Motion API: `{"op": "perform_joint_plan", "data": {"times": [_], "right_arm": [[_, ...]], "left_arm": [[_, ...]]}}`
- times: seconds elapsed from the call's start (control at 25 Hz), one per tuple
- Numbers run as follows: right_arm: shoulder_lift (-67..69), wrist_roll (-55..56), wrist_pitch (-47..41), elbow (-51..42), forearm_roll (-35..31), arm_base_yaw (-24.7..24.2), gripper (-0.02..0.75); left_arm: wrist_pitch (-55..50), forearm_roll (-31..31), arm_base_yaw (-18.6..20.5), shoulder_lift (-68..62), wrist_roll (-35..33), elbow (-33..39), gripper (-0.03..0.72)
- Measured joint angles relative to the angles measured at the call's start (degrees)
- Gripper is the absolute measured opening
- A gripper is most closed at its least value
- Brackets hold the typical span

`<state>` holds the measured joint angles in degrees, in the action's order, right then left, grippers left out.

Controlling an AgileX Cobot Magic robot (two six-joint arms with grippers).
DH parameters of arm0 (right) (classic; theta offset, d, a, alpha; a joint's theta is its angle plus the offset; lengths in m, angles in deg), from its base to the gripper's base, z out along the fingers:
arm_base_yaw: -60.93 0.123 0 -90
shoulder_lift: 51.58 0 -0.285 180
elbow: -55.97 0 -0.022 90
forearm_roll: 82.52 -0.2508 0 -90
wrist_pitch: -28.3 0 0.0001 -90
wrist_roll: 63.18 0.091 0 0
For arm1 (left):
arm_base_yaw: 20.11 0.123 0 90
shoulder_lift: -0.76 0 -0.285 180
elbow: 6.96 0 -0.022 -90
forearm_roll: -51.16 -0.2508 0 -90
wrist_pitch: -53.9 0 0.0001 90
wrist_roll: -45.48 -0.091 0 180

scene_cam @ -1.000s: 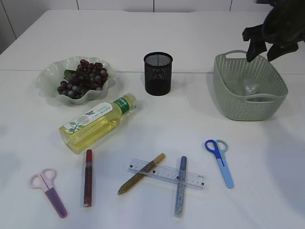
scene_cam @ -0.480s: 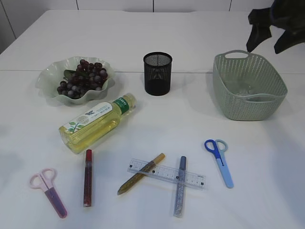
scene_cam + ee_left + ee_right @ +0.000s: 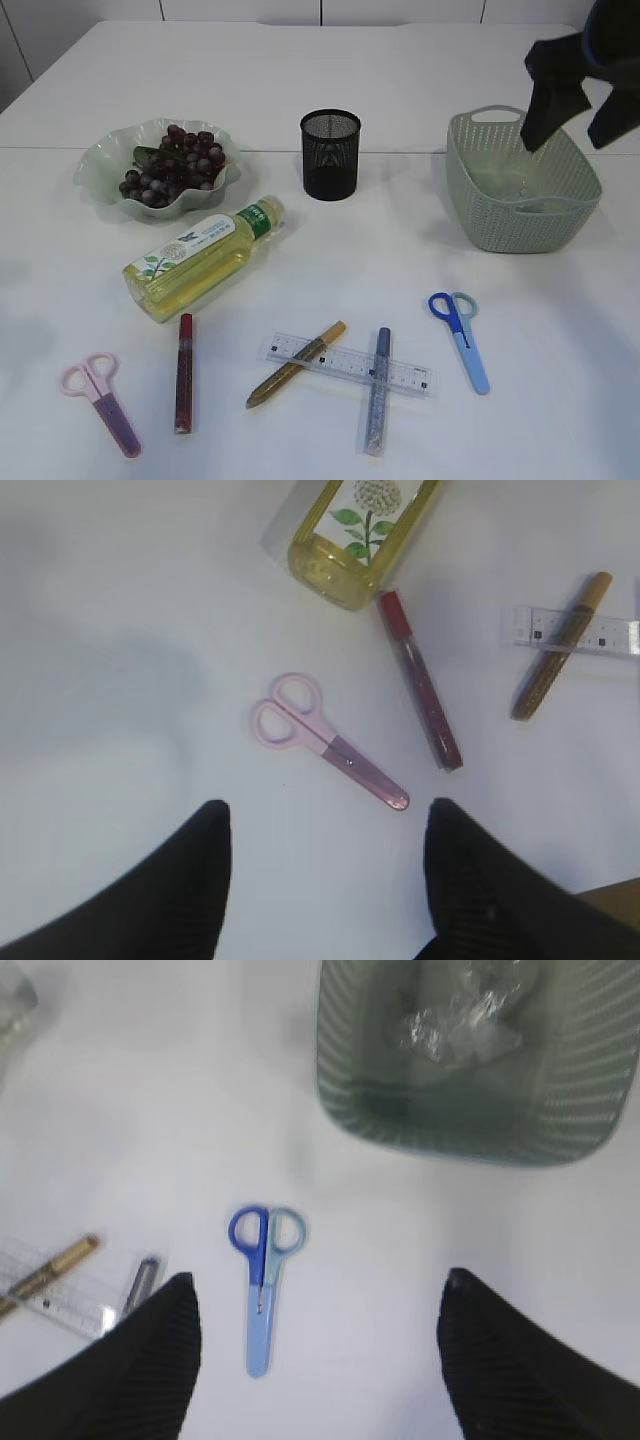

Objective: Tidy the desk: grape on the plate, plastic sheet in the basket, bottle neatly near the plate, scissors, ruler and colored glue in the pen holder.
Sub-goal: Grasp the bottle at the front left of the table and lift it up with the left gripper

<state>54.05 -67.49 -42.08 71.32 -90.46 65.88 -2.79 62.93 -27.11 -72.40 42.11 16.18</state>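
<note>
On white table (image 3: 400, 70) (matte): scattered stationery, pale wall panels behind.

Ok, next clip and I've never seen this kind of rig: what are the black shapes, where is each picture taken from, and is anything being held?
It is a two-armed robot. One picture looks down across the table; the other two come from cameras on each wrist.

The black prongs are open, empty grippers: the left gripper hangs above the pink scissors, the right gripper above the blue scissors.

Grapes sit on the plate; crumpled plastic lies in the basket. The bottle lies on its side; the ruler, glue pens and pen holder are untouched.
</note>
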Motion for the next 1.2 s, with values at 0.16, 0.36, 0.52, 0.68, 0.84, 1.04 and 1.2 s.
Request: {"op": "perform_joint_plan", "data": {"times": [0.16, 0.36, 0.52, 0.68, 0.84, 1.04, 1.2], "right_arm": [[-6.10, 0.66, 0.00, -10.86, 1.07, 3.70, 0.575], [-12.70, 0.78, 0.13, -22.27, 1.18, 5.83, 0.575], [-16.07, 0.93, 1.43, -27.37, 2.56, 5.92, 0.575], [-16.86, 0.93, 1.55, -28.16, 2.79, 5.92, 0.575], [-16.86, 0.93, 1.88, -28.16, 2.79, 5.92, 0.575], [-16.86, 0.93, 1.96, -28.16, 2.79, 5.92, 0.575], [-16.86, 0.93, 2.00, -28.19, 2.79, 5.92, 0.575]], "left_arm": [[0.75, 1.94, 0.00, -4.21, -2.88, -2.26, 0.448], [0.89, 5.40, 0.00, -14.16, -8.12, -8.76, 0.448], [-0.08, 5.03, -1.53, -22.72, -10.98, -15.18, 0.448], [-1.01, 2.73, -5.72, -30.23, -14.78, -21.09, 0.448], [-1.38, -0.81, -9.65, -37.37, -15.37, -26.43, 0.453], [-1.83, -4.23, -12.09, -44.35, -15.39, -32.78, 0.542], [-2.85, -5.67, -12.58, -49.53, -15.49, -38.62, 0.573]]}}
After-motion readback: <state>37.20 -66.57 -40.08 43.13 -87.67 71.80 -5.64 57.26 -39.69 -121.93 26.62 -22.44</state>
